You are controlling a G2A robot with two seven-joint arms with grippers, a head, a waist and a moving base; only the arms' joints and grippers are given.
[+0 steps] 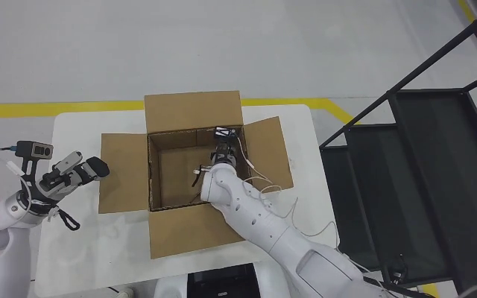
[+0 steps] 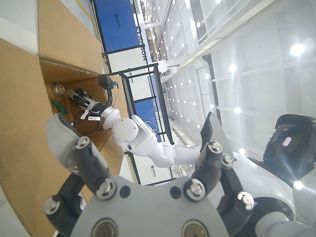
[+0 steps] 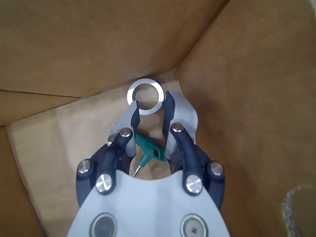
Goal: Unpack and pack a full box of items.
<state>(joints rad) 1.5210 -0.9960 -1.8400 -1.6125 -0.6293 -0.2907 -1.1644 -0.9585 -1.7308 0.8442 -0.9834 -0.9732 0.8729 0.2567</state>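
An open cardboard box [image 1: 123, 171] stands on the white table, flaps spread out. On its floor, in a corner, lies a flat metal ring [image 3: 145, 96], and a green T-handled tool [image 3: 148, 150] lies close beside it. My right gripper [image 3: 152, 104] is down inside the box, open, with its fingertips just above the ring and nothing held. From the left wrist view the ring [image 2: 58, 89], the green tool [image 2: 59, 106] and the right gripper [image 2: 69, 94] show inside the box. My left gripper [image 1: 93, 167] hovers open and empty over the table, left of the box.
The box walls [image 3: 246, 75] close in tightly around the right gripper. Black metal steps [image 1: 402, 186] stand right of the table [image 1: 82, 238]. A yellow floor line [image 1: 67, 109] runs behind it.
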